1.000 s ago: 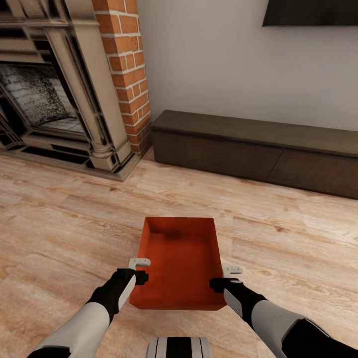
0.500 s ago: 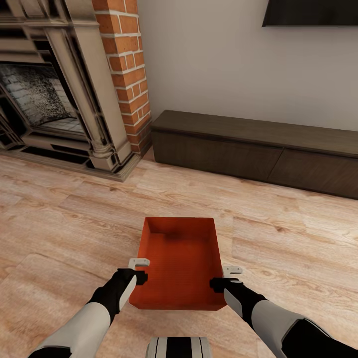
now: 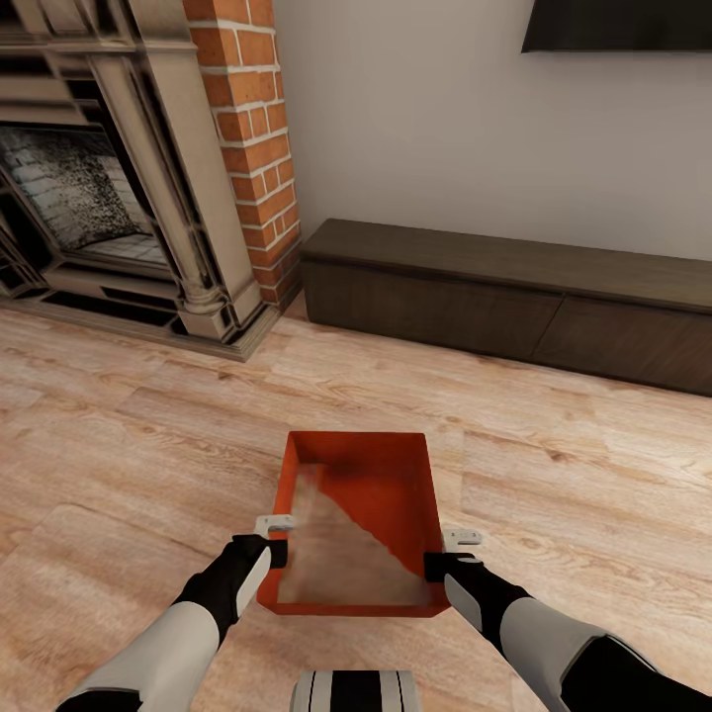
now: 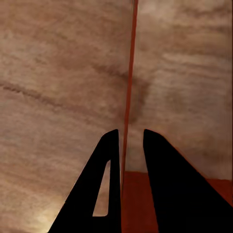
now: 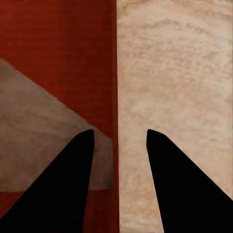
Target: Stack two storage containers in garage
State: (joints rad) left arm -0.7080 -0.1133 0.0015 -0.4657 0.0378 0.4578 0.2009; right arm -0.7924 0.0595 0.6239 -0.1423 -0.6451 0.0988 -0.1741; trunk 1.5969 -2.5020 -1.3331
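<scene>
An orange-red storage container (image 3: 361, 519) is gripped by its two long walls on the living room's wood-plank floor (image 3: 119, 445), in front of the fireplace (image 3: 119, 168) and the low dark cabinet (image 3: 514, 292). The left gripper (image 4: 130, 145) is clamped on the thin left wall, its fingers nearly together. The right gripper (image 5: 119, 141) straddles the right wall with its fingers wide apart, so a lift is judged likely to tip or drop the container on that side. A floor-coloured wedge is rendered inside the bin.
</scene>
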